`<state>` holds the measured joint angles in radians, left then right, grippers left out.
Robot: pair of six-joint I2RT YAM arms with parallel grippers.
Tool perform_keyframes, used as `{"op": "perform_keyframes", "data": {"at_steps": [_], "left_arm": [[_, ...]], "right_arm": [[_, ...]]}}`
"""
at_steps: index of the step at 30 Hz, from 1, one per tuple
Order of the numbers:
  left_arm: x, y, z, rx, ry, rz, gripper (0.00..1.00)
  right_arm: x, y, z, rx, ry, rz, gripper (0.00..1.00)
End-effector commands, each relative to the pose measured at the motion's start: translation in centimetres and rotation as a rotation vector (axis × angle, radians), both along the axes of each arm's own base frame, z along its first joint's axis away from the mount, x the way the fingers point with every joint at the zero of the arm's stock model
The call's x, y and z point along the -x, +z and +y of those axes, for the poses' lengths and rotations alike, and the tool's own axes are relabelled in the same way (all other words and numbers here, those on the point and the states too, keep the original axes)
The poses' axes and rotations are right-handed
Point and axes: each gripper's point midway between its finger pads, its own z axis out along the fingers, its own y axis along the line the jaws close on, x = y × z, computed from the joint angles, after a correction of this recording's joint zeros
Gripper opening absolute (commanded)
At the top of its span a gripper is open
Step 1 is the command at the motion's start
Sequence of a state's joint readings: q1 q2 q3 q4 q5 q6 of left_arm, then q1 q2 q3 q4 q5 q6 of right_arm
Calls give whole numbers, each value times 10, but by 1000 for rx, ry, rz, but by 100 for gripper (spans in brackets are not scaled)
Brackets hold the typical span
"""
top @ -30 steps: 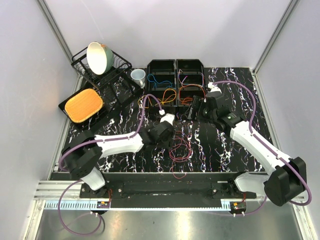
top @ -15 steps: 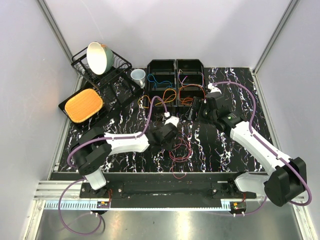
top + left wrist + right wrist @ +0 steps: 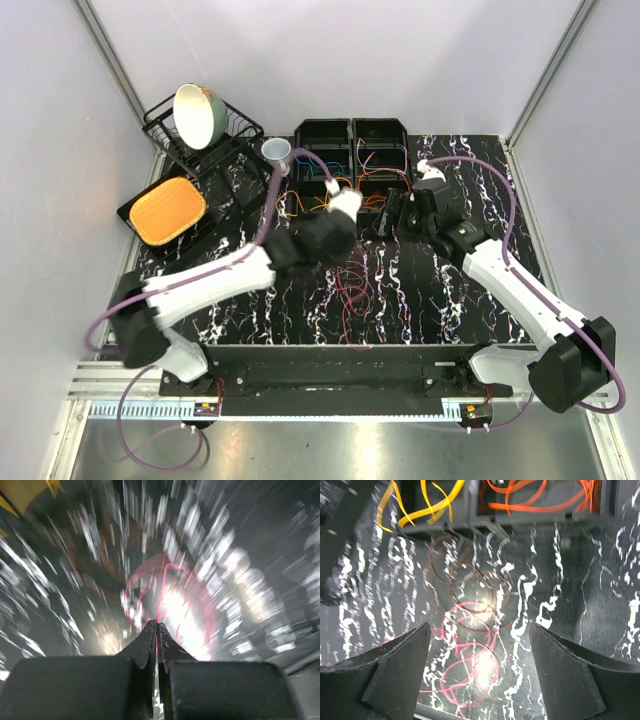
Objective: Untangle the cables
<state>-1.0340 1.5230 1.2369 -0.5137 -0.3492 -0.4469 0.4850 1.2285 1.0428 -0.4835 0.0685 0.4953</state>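
The left gripper (image 3: 156, 625) has its two fingers pressed together, and a thin red cable (image 3: 160, 594) runs straight out from between the tips. This view is very blurred. The right gripper (image 3: 479, 627) is spread wide and holds nothing. Just below and ahead of its fingers lie the loose cables (image 3: 470, 605), pink-red and maroon loops crossing each other on the marble table (image 3: 600, 580). Further ahead of the fingers, yellow cables (image 3: 420, 507) and orange cables (image 3: 540, 502) sit in separate compartments of a black tray (image 3: 445, 527).
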Motion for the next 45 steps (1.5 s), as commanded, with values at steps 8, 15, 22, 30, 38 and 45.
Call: {"op": "perform_keyframes", "data": {"at_steps": [8, 15, 22, 30, 38, 45], "left_arm": [[-7, 109, 35, 119, 65, -206, 0], [-3, 89, 30, 111, 55, -158, 0], [-9, 134, 24, 131, 23, -212, 0], [-16, 333, 35, 295, -10, -495, 0], [-3, 366, 59, 360, -5, -569, 0], [-3, 250, 64, 259, 63, -410, 0]], "right_arm": [[-6, 51, -4, -22, -17, -126, 86], [-4, 48, -7, -23, -23, -120, 86], [-4, 55, -10, -20, -35, -142, 86], [-7, 64, -15, -21, -72, -167, 86], [-7, 63, -19, -9, -83, -172, 86], [-9, 64, -21, 1, -89, -176, 86]]}}
